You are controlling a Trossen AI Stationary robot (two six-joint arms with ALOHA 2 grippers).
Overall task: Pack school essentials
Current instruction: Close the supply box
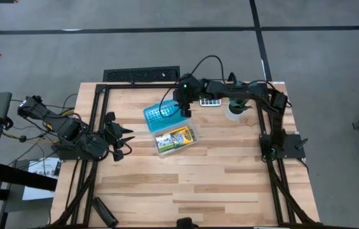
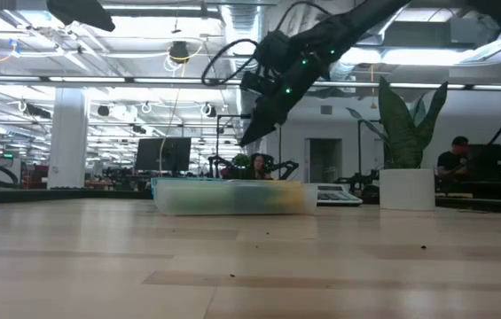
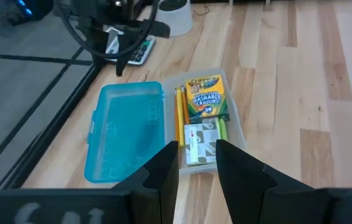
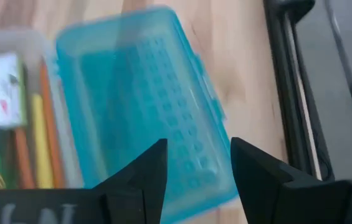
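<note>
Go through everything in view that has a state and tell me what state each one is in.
pencil box: open, holding crayon pack, pencils and a small white block
blue lid: flipped open, lying flat beside the box
right gripper: open, empty, above the lid
left gripper: open, empty, at the table's left edge
potted plant: upright

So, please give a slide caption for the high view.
Right gripper hovers above blue lid; filled pencil box lies beside it.

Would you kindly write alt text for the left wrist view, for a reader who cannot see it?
An open pencil case lies on a wooden table, its clear tray holding a crayon box, pencils and a small card, its blue lid flat alongside. The left gripper is open in front; the right gripper hovers beyond.
</note>
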